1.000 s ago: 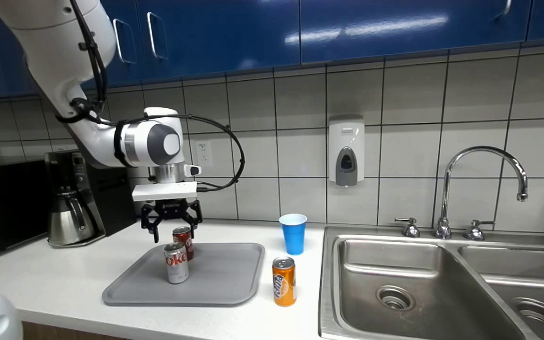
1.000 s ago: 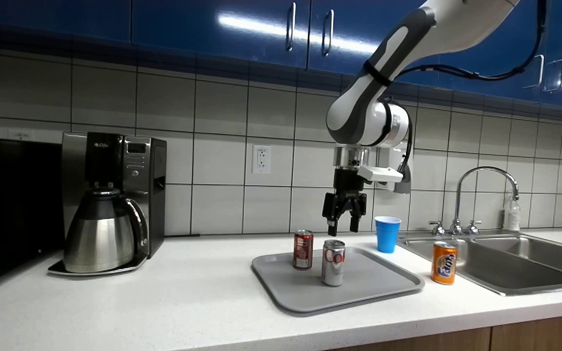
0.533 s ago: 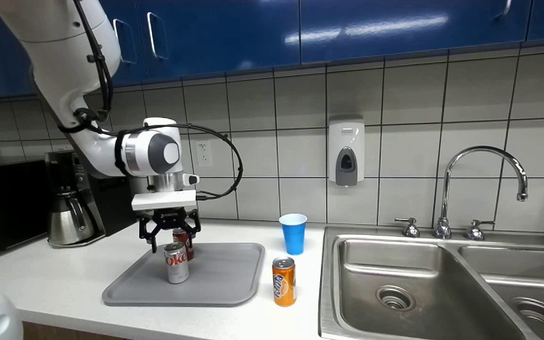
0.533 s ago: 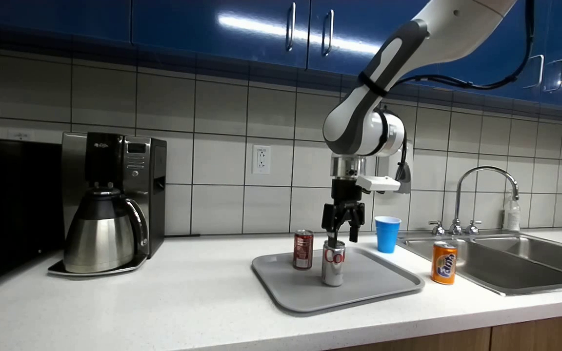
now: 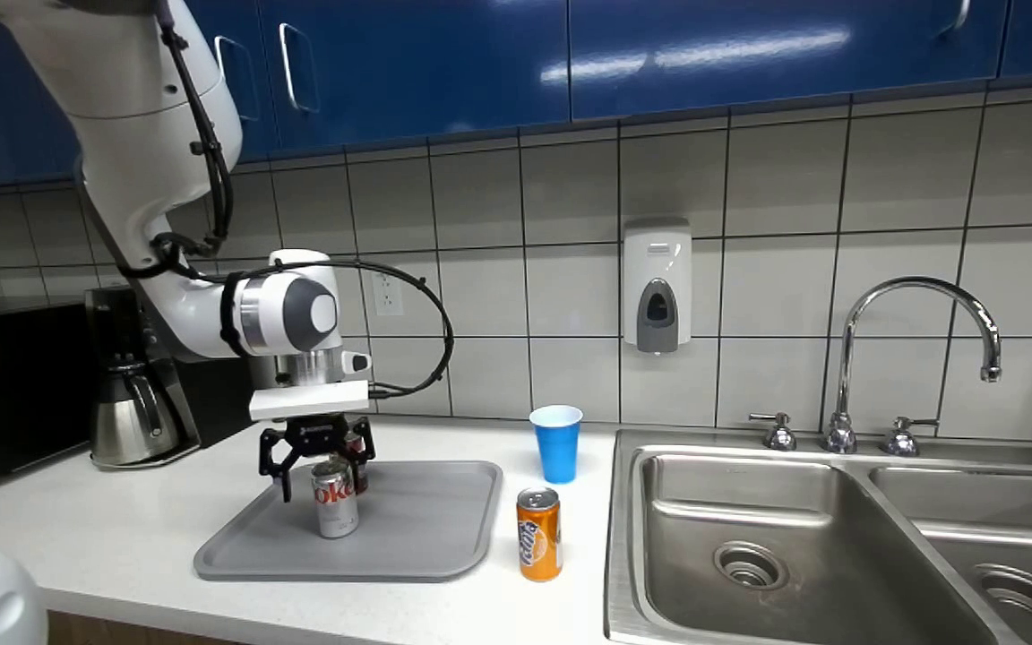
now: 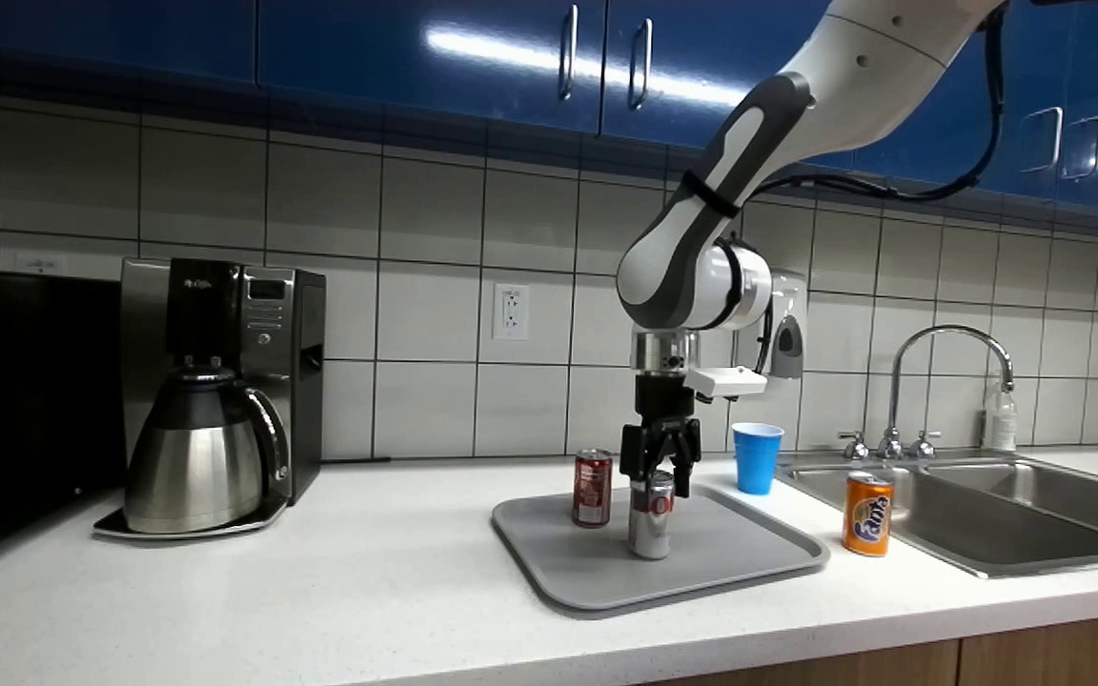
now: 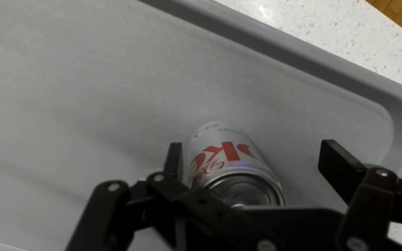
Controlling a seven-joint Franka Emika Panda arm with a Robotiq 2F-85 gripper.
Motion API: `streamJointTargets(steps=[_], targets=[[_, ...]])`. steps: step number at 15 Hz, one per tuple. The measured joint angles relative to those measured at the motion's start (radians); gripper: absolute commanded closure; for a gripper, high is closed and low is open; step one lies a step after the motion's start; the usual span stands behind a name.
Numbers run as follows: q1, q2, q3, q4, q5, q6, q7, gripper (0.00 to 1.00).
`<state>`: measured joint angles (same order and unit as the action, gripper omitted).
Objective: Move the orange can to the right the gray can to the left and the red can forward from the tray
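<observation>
The white tabletop (image 6: pixel 301 600) is bearing the tray (image 5: pixel 426 528). Over it, the claw (image 7: pixel 253 157) is hovering with its fingers wide apart, gripping nothing. On the tray, the gray can (image 5: pixel 337 509) is standing between them, the red can (image 6: pixel 592 491) near it, while the orange can (image 5: pixel 539 537) is standing beside the tray.

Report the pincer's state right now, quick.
Pincer: open around the silver Coke can, not gripping it; a clear gap shows between the can and one side in the wrist view.
</observation>
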<state>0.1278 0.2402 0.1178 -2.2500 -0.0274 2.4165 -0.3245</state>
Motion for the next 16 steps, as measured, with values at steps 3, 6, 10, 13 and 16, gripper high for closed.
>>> streamJointTargets(steps=[3,6,10,13,16], targets=[[0.004,0.013,0.001,0.014,-0.016,0.005,0.008,0.00],[0.004,0.024,0.000,0.026,-0.054,0.014,0.042,0.00],[0.004,0.038,0.000,0.041,-0.081,0.016,0.075,0.00],[0.004,0.050,0.000,0.049,-0.081,0.016,0.078,0.00],[0.004,0.060,0.000,0.056,-0.081,0.016,0.082,0.00]])
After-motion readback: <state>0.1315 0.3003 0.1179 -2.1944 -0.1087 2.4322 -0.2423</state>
